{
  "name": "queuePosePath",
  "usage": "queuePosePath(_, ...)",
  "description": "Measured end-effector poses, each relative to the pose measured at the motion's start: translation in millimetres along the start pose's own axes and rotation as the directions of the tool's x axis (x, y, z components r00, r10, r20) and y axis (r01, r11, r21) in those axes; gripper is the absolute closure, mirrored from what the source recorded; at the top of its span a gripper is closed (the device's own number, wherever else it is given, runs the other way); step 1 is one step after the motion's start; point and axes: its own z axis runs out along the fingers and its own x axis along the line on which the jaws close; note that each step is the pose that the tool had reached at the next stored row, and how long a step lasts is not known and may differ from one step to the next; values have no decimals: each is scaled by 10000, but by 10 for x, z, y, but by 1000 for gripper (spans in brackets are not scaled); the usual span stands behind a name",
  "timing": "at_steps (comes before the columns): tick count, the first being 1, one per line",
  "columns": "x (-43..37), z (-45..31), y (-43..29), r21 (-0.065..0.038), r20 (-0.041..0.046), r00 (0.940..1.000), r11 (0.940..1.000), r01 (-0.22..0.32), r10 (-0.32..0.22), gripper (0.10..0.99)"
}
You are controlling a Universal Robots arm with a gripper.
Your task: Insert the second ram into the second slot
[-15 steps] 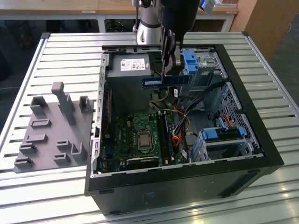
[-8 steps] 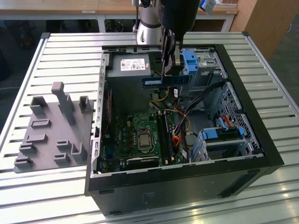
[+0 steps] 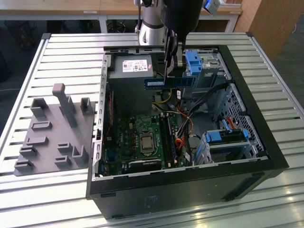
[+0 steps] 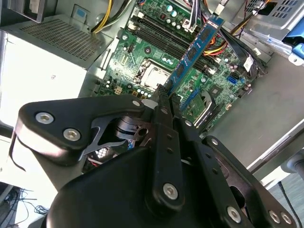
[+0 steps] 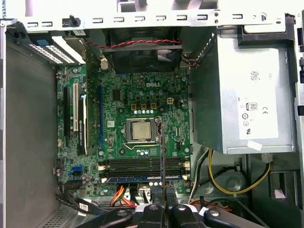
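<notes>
1. The gripper (image 3: 171, 73) is clamped on the second ram (image 3: 159, 83), near the middle of its length.
2. The stick hangs above the open computer case (image 3: 190, 190), toward its far edge beside the power supply (image 3: 130, 66), clear of the memory slots (image 5: 142, 166).
3. It is likely light, stiff, thin and fragile; a bare-edge hold spares the chips and contacts.

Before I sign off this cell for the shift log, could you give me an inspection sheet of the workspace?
Surface: slatted metal table, open computer case on it.
Job's things: second ram held above the motherboard, not in a slot.
Clutter: grey fixture tray at the exterior view's left.
Grippers: gripper shut on the second ram.
Cables: yellow, red and orange wires near the ram slots.
Surroundings: wooden workbench behind the table.
</notes>
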Motion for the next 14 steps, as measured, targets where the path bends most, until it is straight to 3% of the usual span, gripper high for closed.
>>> queuePosePath(14,0,0,0,3,30,9965,9965,-832,832,949)
